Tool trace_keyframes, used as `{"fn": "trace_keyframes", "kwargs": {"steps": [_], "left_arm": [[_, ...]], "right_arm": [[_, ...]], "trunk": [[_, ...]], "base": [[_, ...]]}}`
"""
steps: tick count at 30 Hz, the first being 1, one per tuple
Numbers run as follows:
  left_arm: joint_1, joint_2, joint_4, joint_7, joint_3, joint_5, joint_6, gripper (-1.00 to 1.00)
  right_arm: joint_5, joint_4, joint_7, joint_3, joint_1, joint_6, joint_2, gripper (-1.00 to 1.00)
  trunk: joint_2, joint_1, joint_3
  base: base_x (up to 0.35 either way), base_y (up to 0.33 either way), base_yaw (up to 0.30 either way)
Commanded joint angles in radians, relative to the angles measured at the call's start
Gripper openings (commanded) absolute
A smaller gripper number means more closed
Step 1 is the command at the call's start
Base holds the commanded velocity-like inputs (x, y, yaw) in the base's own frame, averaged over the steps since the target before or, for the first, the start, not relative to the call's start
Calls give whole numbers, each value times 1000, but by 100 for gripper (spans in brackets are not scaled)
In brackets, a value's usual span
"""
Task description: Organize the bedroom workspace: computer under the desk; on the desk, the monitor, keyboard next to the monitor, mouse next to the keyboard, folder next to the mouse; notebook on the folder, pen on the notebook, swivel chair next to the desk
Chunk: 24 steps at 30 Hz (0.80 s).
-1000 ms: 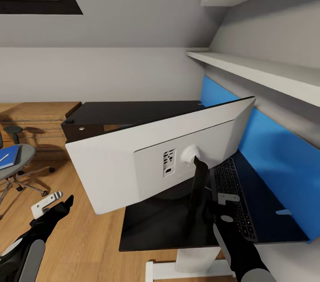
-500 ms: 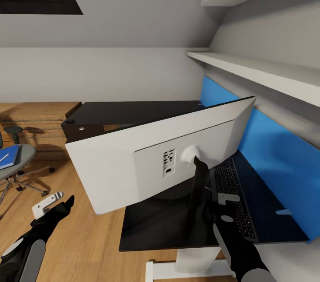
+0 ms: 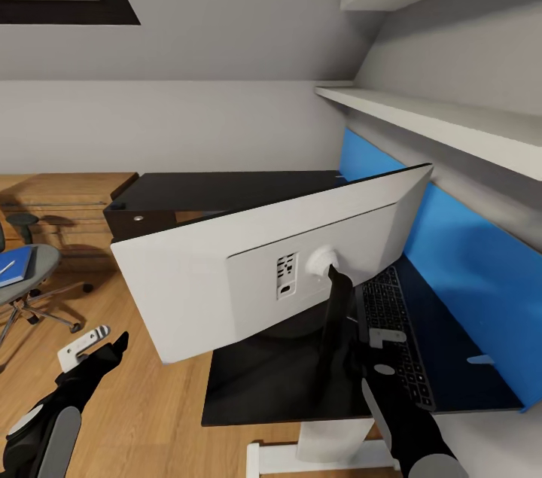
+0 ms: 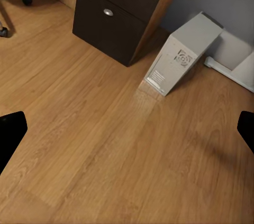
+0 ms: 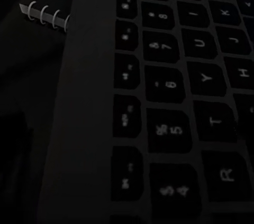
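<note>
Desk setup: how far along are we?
Done: monitor and keyboard are on the desk; computer stands on the floor by the drawers. In hand: nothing; the right claw hovers over the keyboard. Left: folder still lies on the swivel chair.

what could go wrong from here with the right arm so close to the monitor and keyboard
1. The right gripper sits low over the keyboard, right beside the monitor stand; a sideways swing could knock the monitor, whose screen already overhangs the desk edge.
2. Pressing down could shove the keyboard out of place.
3. The folder is on the swivel chair, far from both arms.
</note>
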Motion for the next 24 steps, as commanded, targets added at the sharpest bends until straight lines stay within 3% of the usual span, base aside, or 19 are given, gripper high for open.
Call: {"fn": "trace_keyframes", "kwargs": {"steps": [1, 8, 15, 24], "left_arm": [[-1, 0, -2, 7, -1, 11, 4, 100], [0, 0, 0, 7, -1, 10, 4, 100], [0, 0, 0, 7, -1, 9, 4, 100], [0, 0, 0, 7, -1, 9, 4, 100]], "right_arm": [[-2, 68, 0, -2, -1, 8, 0, 100], [-2, 82, 0, -2, -2, 9, 0, 100], [-2, 83, 0, -2, -2, 8, 0, 100], [-2, 83, 0, -2, -2, 8, 0, 100]], "trunk": [[-1, 0, -1], [-1, 0, -1], [-1, 0, -1], [-1, 0, -1]], "base": [[0, 0, 0], [-5, 0, 0], [-201, 0, 0], [-45, -2, 0]]}}
